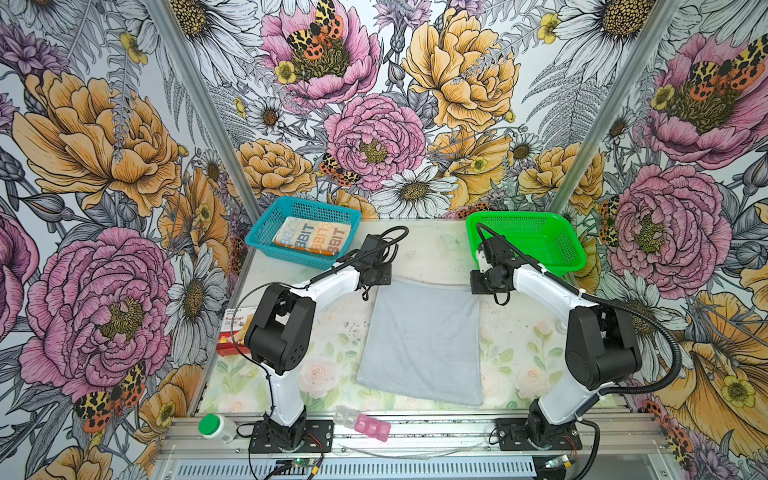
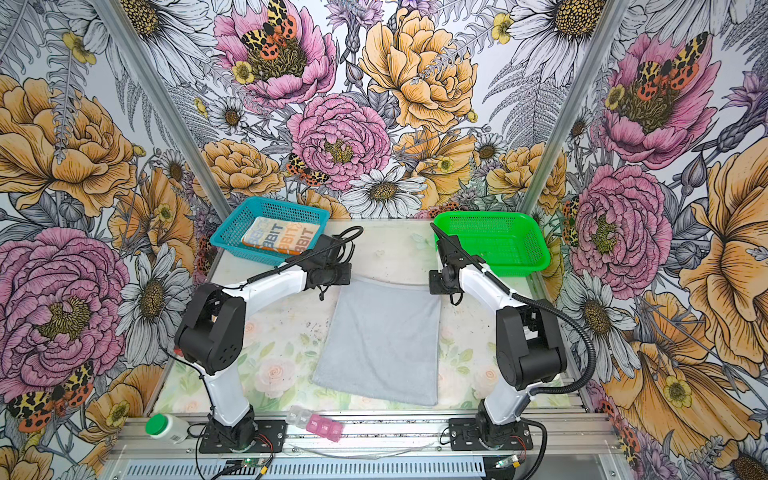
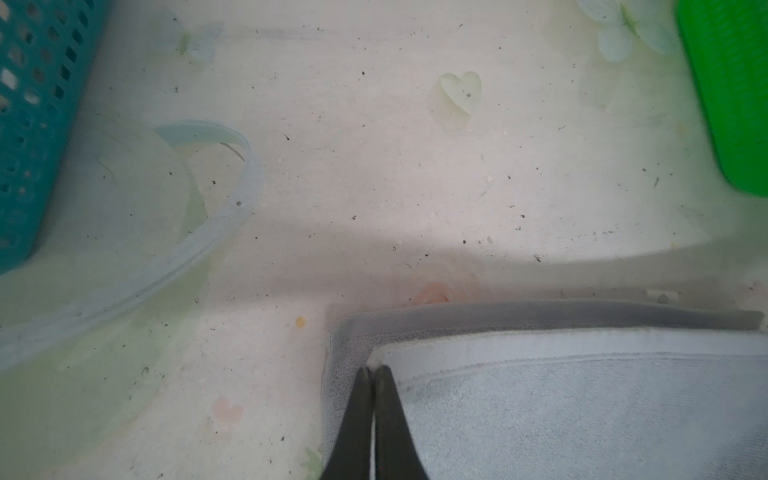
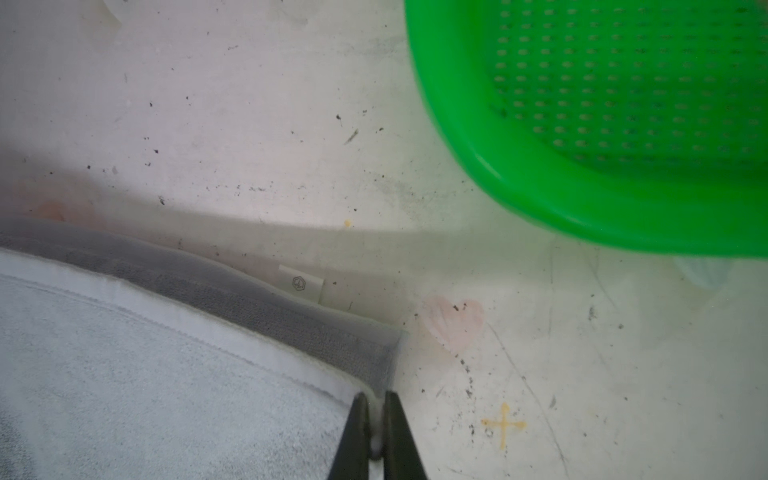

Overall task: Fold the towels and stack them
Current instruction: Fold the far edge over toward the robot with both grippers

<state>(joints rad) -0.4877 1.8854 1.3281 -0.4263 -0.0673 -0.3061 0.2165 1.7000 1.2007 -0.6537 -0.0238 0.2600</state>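
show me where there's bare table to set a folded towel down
Bare table lies behind the grey towel, between the blue basket and the green basket; narrower strips flank the towel, inside each arm. The green basket holds nothing. Crowded: the towel's far corners, pinched by the left gripper and right gripper.

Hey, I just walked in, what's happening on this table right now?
A two-armed robot is folding towels. The left gripper and the right gripper are each pinched shut on a far corner of the pale grey towel, which lies doubled over on the table, its top layer's edge almost meeting the layer beneath. A striped RABBIT towel already sits folded in the blue basket.
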